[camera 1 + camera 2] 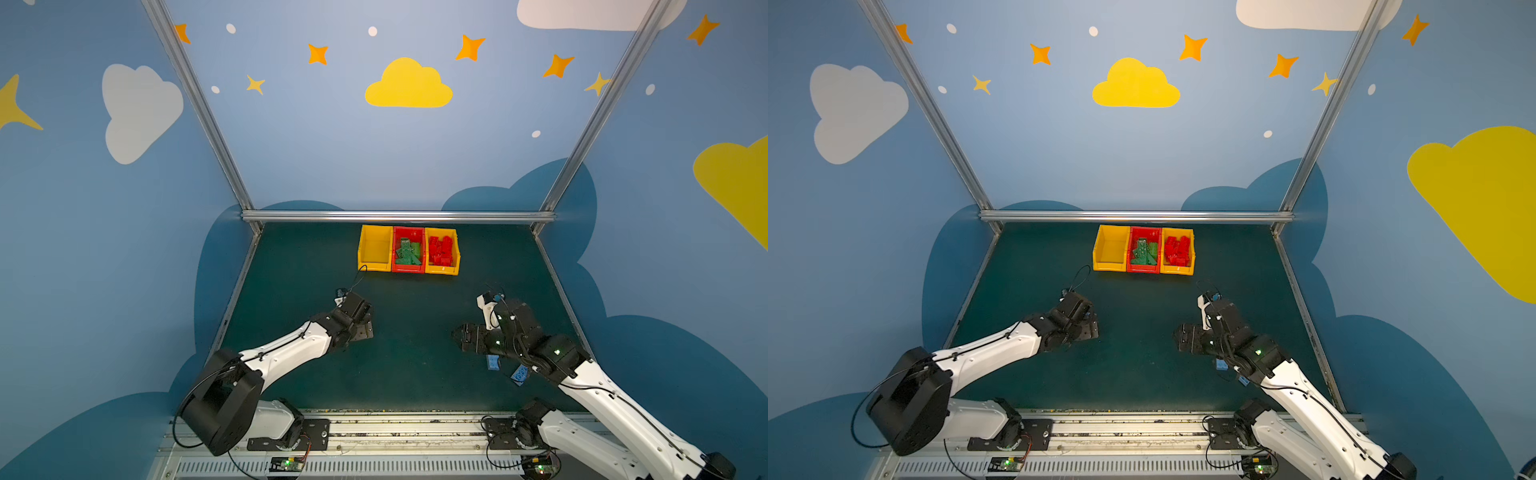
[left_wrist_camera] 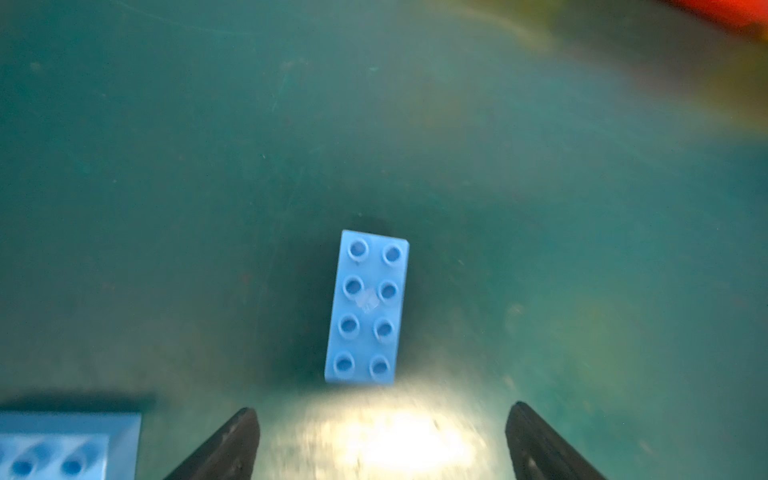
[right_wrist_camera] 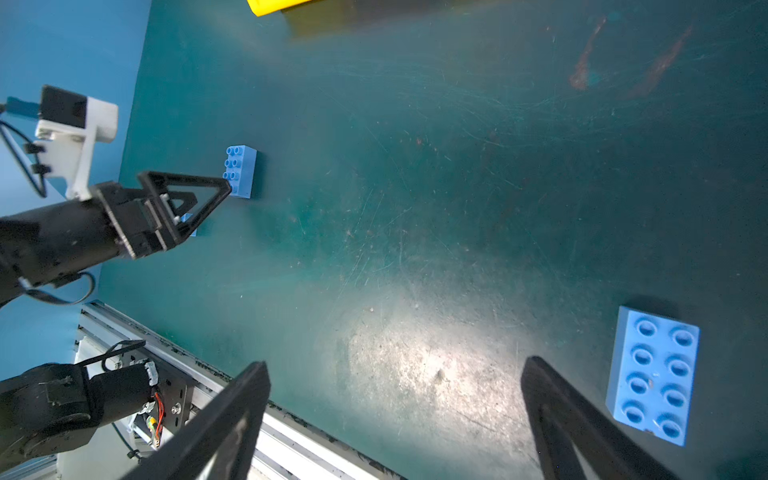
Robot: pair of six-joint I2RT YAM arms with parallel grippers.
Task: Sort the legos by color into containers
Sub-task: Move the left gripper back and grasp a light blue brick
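Light-blue plastic shows only in scraps from above. One blue brick (image 1: 493,362) and a neighbouring blue brick (image 1: 520,375) peep out from under the right arm, near the front right of the worktop (image 1: 415,316).

The left arm's wrist hides its own pair in both top views. The left wrist view shows a 2x4 brick (image 2: 366,307) lying flat, studs up, just ahead of the left pincer (image 2: 382,440). Its tips stand wide apart with nothing between them. A cut-off brick (image 2: 66,446) sits blurred at that frame's corner.

The right pincer (image 3: 395,419) is also spread wide and empty over bare mat. A studs-up brick (image 3: 652,374) lies just beside one tip, probably one of the pair under that arm. That makes four blue bricks, if so.

Three bins stand in a touching row near the far rail:
- The left yellow bin (image 1: 375,249) is empty.
- The red bin (image 1: 409,270) holds green bricks (image 1: 407,251).
- The right yellow bin (image 1: 442,271) holds red bricks (image 1: 440,249).

Both piles are too tangled to count. Open mat lies between the arms and up to the bins.
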